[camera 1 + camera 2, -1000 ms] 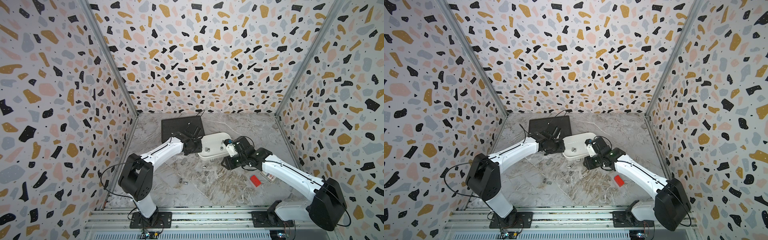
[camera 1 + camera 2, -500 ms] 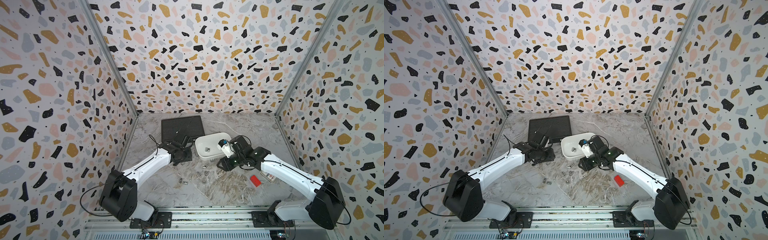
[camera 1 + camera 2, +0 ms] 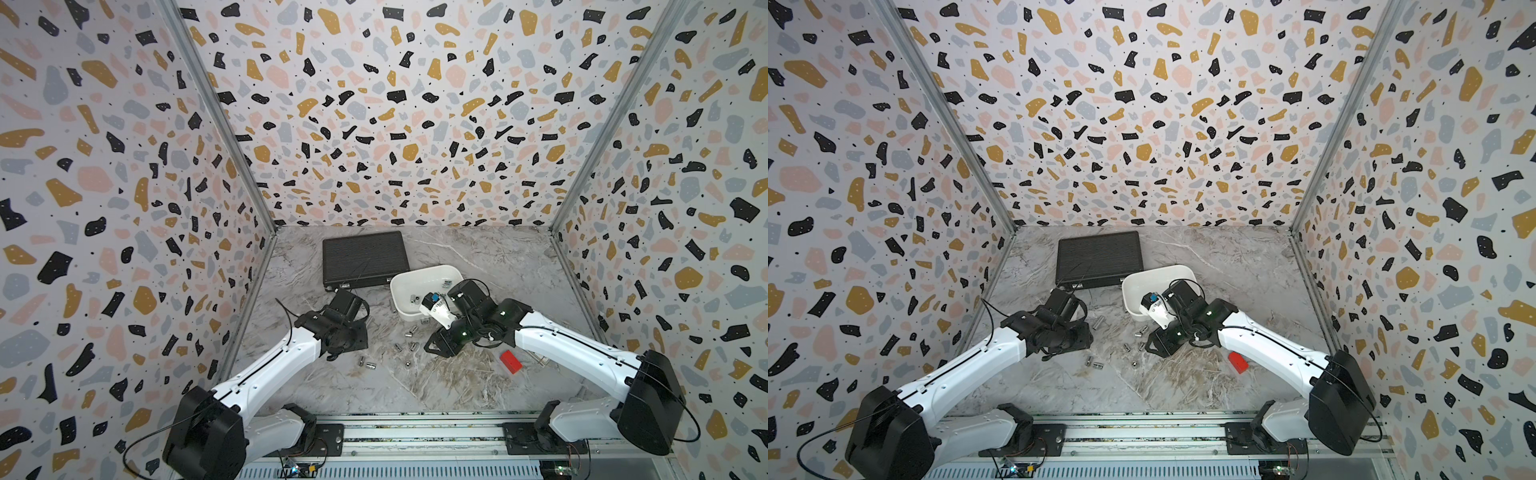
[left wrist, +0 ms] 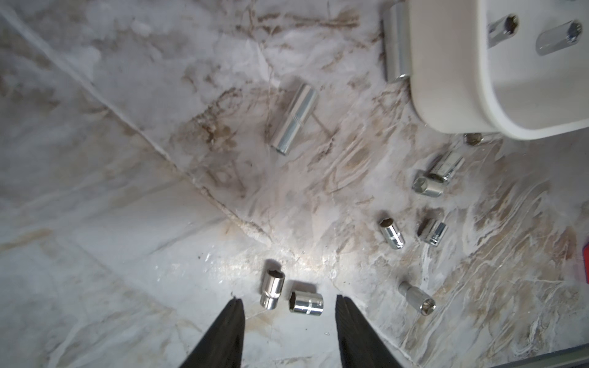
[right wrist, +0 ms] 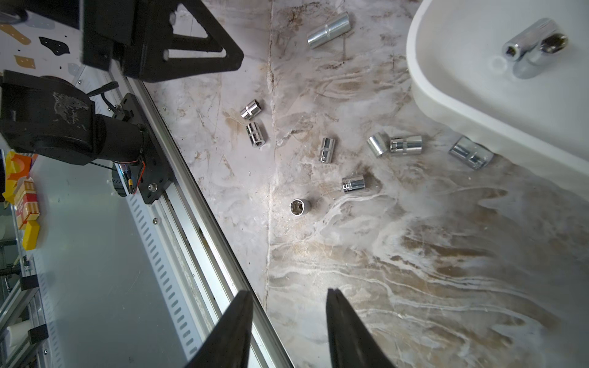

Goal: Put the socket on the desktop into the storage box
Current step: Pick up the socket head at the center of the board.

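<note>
Several shiny metal sockets (image 3: 409, 345) lie scattered on the marble desktop (image 3: 374, 390) in front of the white storage box (image 3: 419, 276), also seen in the second top view (image 3: 1154, 270). A few sockets (image 5: 535, 47) rest inside the box. My left gripper (image 4: 288, 301) hangs open and empty low over the desktop. Two short sockets (image 4: 272, 288) (image 4: 306, 305) lie side by side just ahead of its tips. My right gripper (image 5: 288, 291) is open with nothing between its fingers, above bare desktop near the front rail. An upright socket (image 5: 299, 207) stands ahead of it.
A black ribbed case (image 3: 363, 257) lies flat behind the box to its left. A small red block (image 3: 510, 361) sits under the right arm. One long socket (image 4: 294, 118) lies alone left of the box wall (image 4: 446, 121). The metal rail (image 3: 415, 432) borders the front; terrazzo walls enclose three sides.
My left arm has drawn back from over the storage box toward the front left and now hangs over the loose sockets, jaws a little wider. The right gripper shifted slightly and also opened a little.
</note>
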`<state>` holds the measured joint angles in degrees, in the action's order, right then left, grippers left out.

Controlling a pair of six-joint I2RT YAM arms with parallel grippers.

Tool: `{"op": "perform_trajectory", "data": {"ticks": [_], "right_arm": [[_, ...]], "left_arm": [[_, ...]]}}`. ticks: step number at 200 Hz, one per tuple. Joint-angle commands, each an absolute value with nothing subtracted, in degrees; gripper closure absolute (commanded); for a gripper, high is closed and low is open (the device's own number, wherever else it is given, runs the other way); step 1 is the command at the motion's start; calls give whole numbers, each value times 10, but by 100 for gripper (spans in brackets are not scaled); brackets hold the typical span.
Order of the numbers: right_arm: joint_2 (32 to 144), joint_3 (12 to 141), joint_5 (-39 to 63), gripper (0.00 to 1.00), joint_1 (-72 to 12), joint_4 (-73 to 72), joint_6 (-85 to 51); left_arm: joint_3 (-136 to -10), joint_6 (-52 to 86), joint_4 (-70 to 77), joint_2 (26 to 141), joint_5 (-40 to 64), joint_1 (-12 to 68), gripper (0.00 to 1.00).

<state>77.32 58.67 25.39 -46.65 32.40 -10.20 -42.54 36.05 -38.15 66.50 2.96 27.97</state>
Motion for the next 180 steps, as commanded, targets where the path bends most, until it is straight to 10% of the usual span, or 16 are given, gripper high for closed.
{"op": "perform_trajectory", "data": {"ticks": [1, 180], "right_arm": [[772, 593, 256, 57, -471, 335, -93], [757, 553, 255, 57, -472, 324, -106]], "left_arm": [[-400, 381, -381, 649, 51, 279, 49], [-374, 405, -331, 692, 36, 386, 44]]}}
